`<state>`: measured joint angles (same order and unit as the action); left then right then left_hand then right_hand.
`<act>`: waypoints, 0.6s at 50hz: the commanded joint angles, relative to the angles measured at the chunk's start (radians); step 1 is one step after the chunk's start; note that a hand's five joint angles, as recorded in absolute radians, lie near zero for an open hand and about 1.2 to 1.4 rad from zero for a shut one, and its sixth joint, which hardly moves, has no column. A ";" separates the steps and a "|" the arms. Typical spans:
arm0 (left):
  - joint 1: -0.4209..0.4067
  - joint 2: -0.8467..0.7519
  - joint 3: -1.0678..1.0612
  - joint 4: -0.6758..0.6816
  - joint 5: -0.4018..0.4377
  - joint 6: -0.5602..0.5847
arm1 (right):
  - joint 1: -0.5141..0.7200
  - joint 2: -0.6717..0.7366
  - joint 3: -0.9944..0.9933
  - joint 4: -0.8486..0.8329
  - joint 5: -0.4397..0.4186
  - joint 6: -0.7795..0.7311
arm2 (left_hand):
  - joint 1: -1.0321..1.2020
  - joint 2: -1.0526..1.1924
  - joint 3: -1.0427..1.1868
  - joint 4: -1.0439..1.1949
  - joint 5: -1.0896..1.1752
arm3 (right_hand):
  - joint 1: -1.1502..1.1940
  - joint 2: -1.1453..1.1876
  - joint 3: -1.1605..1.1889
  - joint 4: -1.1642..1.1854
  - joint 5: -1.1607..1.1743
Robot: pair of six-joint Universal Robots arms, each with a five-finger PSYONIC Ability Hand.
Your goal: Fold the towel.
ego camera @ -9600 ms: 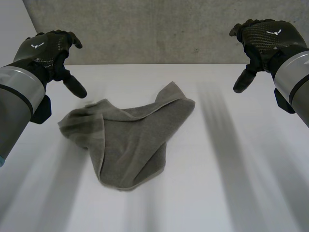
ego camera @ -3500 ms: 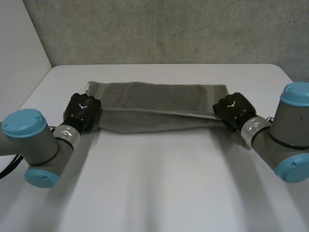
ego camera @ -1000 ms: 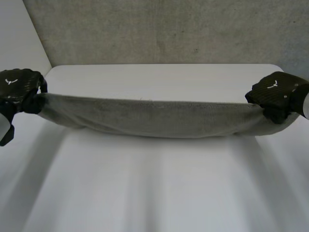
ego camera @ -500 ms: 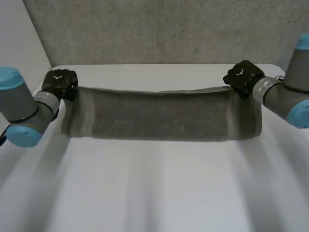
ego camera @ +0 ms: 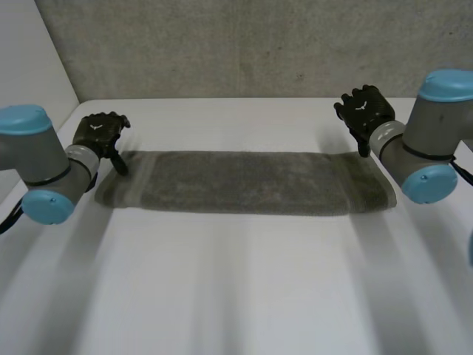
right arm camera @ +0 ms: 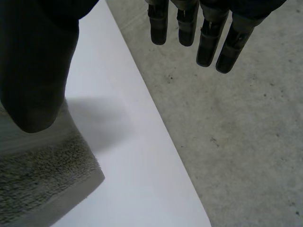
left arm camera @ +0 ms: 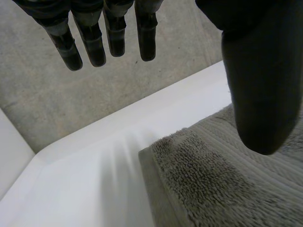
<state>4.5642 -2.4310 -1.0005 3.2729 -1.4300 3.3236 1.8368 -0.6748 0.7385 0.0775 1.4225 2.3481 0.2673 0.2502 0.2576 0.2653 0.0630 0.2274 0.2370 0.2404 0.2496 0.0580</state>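
The grey terry-cloth towel (ego camera: 247,183) lies flat on the white table (ego camera: 244,288) as one long, doubled band, running from side to side across the far half of the tabletop. Half a second ago both hands were clamped on its far corners, carrying that edge away from the robot. Now they have let go and the cloth has settled.

The black left hand (ego camera: 100,133) hovers just over the towel's far left corner. In its wrist view the fingers (left arm camera: 106,38) are straight and spread well away from the thumb, with nothing between them. The black right hand (ego camera: 363,112) hangs just beyond the far right corner in the same way, fingers (right arm camera: 199,33) straight and apart, holding nothing.

To my eye this means one fold is laid and the band is smooth and square enough to take the next one, probably end to end. That would call for a fresh hold on one short edge.

The tabletop is plain, matte and white, with rounded far corners. Behind it stands a rough grey concrete wall (ego camera: 244,44).
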 commanded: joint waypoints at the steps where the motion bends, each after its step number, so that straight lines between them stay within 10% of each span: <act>1: 0.002 0.168 -0.180 -0.021 -0.014 -0.004 | -0.014 -0.205 0.292 0.008 -0.011 0.024 | -0.077 -0.060 -0.068 -0.075 -0.047 | -0.053 -0.062 -0.066 -0.075 -0.058; 21: -0.070 0.328 -0.576 0.257 -0.015 -0.004 | -0.090 -0.157 0.492 -0.002 -0.025 0.030 | -0.074 -0.057 -0.065 -0.072 -0.045 | 0.098 0.089 0.085 0.076 0.093; 30: -0.082 0.342 -0.604 0.298 -0.020 -0.006 | -0.097 -0.092 0.478 -0.047 -0.042 0.030 | -0.077 -0.060 -0.068 -0.075 -0.047 | 0.738 0.729 0.725 0.716 0.733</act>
<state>4.4840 -2.0945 -1.5944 3.5576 -1.4482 3.3185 1.7419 -0.7935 1.2259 0.0564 1.3849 2.3769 0.2629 0.2450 0.2575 0.2629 0.0604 0.6693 0.6754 0.6703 0.6718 0.5059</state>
